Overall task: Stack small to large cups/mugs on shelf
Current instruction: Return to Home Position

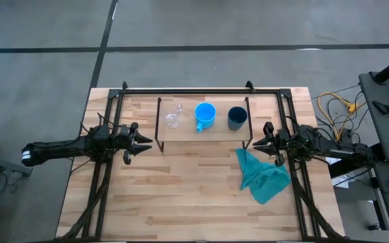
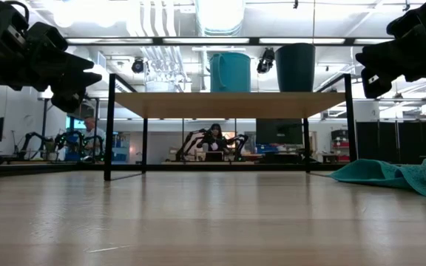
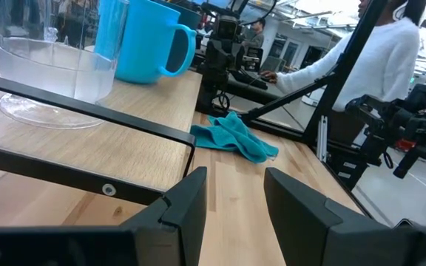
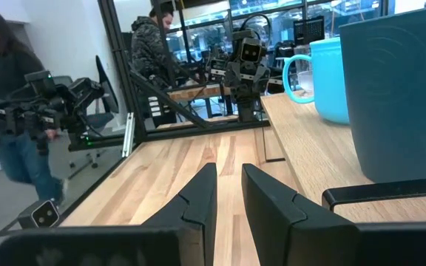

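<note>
Left end effector (image 1: 143, 140) hangs released off the left end of the shelf (image 1: 208, 133), its two fingers (image 3: 187, 203) partly open with nothing between them. On my other side, the right end effector (image 1: 255, 143) sits off the shelf's right end. Its fingers (image 4: 198, 196) are parted only a little, and it too is grasping nothing.

I count one shelf between the two end effectors, with three vessels standing upright in a row on its board, none touching another. Closest to the left end effector is one clear glass cup (image 1: 173, 118). In the middle is one light-blue mug (image 1: 205, 115), and closest to the right end effector is one dark navy cup (image 1: 237, 118).

One teal cloth (image 1: 262, 177) lies crumpled on the bench (image 1: 181, 202), just beside the right end effector, toward the bench's front edge. Neither end effector touches the shelf or a cup.
</note>
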`<state>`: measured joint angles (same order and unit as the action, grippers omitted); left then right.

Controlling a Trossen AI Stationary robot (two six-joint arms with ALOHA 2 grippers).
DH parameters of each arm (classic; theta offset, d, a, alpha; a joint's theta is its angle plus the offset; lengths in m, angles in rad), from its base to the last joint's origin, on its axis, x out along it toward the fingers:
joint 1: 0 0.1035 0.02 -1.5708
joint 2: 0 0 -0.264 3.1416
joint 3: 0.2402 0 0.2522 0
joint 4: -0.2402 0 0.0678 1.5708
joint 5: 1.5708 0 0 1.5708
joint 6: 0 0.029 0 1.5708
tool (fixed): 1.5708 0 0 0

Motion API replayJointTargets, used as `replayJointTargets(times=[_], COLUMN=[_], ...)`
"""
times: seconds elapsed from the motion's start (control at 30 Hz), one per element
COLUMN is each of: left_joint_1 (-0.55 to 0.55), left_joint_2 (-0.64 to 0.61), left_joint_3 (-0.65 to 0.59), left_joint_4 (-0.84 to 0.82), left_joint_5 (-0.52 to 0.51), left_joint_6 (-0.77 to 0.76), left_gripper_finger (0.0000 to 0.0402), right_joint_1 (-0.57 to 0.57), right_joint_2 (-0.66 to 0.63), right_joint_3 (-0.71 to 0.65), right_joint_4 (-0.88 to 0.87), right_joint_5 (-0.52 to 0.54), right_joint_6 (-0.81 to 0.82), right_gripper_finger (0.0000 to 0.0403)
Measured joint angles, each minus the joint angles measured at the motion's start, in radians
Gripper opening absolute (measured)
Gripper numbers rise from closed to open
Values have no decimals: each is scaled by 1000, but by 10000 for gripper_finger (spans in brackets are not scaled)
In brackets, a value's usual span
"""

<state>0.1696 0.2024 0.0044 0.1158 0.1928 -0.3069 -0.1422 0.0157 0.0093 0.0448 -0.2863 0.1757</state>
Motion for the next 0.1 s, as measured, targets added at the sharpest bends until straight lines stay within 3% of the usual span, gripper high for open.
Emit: replayJointTargets(times=[0.1], left_joint_1=[0], left_joint_2=[0], left_joint_3=[0], left_joint_4=[0], left_joint_5=[0], left_joint_6=[0], left_gripper_finger=[124], right_joint_1=[0], right_joint_2=[0], right_joint_3=[0], right_joint_4=[0], right_joint_5=[0], right_joint_6=[0], right_gripper_finger=[61])
